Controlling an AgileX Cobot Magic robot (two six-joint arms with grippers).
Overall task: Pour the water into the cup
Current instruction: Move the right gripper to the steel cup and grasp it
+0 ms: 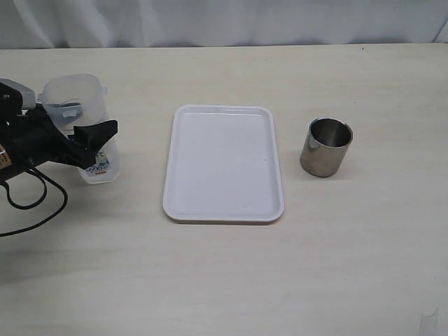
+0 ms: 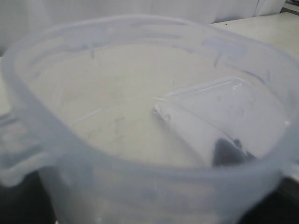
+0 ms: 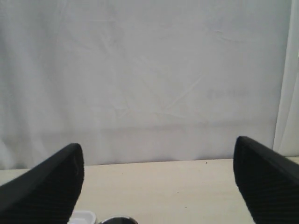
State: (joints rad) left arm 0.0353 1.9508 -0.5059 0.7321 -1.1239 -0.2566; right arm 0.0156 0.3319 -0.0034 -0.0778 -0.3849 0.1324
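Pale tabletop (image 1: 350,280), white curtain (image 1: 210,17) behind. We see the cup (image 1: 326,146) upright on the right side of the exterior view. Its mouth is up, it sits straight on the table, and nothing touches it. A white rectangular tray (image 1: 224,206) lies flat at centre, just left of the cup with a gap between them.

Further left, well apart from the cup, is a translucent plastic container (image 1: 73,98) with a printed label low on its side. Its base is on the table. The left gripper (image 1: 84,133) is clamped on it, near finger (image 1: 98,134) flat against the wall, far finger hidden behind the plastic. The left wrist view is filled by the container's rim and cloudy inside. We can't make out the water through it.

A black cable (image 1: 42,203) loops on the table beside that arm.

The right gripper (image 3: 158,144) shows only in its own wrist view: jaws spread wide, nothing between them, facing the curtain above the table edge.
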